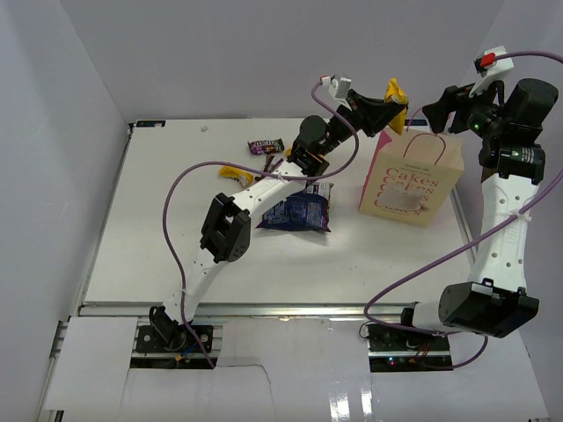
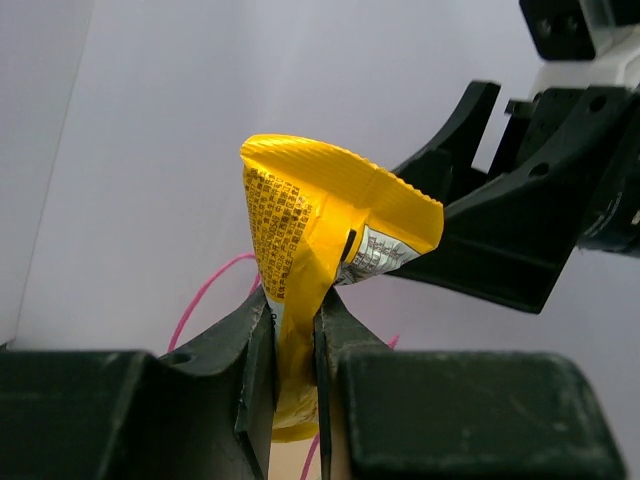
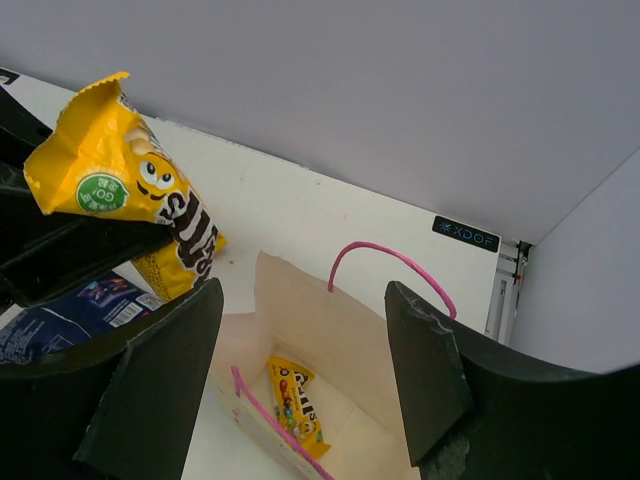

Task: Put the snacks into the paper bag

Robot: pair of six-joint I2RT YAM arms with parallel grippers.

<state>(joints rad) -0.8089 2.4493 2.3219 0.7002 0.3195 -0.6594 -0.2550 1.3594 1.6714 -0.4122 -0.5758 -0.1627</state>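
Note:
My left gripper is shut on a yellow packet and holds it high, just left of the top of the paper bag. In the left wrist view the packet sticks up from between the pads. The right wrist view shows it left of the bag's open mouth, with another yellow packet lying inside the bag. My right gripper is open and empty, above the bag's far side. On the table lie the dark-blue bag, a candy bar and a yellow packet.
White walls stand close at the left, back and right. My left arm stretches across the table's middle over the dark-blue bag. The bag's pink loop handles stand up at its rim. The table's right edge runs just beside the bag.

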